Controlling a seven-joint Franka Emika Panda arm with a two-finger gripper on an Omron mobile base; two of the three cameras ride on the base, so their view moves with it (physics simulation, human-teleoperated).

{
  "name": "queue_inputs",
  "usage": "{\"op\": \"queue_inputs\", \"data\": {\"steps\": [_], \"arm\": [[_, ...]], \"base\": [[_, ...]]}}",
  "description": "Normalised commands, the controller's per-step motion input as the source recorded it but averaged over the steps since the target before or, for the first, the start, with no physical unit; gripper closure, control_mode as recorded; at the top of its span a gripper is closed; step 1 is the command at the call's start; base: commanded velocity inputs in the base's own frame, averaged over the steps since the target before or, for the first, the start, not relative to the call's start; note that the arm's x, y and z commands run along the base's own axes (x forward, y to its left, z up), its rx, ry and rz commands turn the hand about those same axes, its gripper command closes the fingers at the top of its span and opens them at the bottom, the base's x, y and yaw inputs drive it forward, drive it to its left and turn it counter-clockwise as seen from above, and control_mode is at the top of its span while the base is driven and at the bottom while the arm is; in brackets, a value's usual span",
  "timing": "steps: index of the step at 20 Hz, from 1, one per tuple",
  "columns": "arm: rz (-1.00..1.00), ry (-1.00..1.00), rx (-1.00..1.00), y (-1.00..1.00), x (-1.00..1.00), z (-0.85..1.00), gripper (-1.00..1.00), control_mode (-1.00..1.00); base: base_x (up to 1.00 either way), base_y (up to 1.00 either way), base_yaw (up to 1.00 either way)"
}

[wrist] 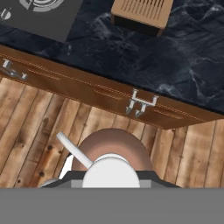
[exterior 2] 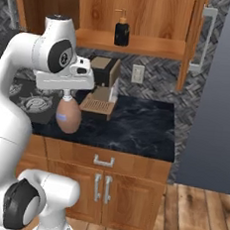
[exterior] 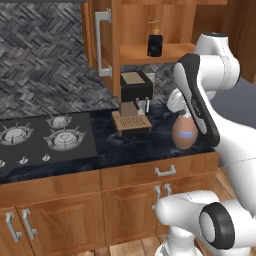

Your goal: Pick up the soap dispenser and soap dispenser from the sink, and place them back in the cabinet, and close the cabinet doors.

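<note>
Glossy white rounded arm links, dark grey joint caps

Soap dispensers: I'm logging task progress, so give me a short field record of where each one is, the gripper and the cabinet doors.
black dispenser: upright on the cabinet shelf
peach dispenser: hanging from the gripper by its white pump, in front of the counter
gripper: shut on the pump
cabinet doors: both open
coffee machine: on the counter under the shelf

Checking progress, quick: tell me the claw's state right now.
Claw: shut on the peach-orange soap dispenser, gripping its white pump, held in the air in front of the counter.
</note>
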Motion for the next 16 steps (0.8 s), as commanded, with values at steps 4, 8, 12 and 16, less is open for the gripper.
{"op": "queue_inputs", "data": {"steps": [4,8,12,16], "arm": [[0.0,0.0,0.0,0.0,0.0,0.0,1.0,1.0],[0.0,0.0,0.0,0.0,0.0,0.0,1.0,1.0],[0.0,0.0,0.0,0.0,0.0,0.0,1.0,1.0],[0.0,0.0,0.0,0.0,0.0,0.0,1.0,1.0]], "base": [[0.54,-0.27,0.04],[0.59,-0.33,0.08],[0.52,-0.37,0.11],[0.49,-0.24,0.07]]}}
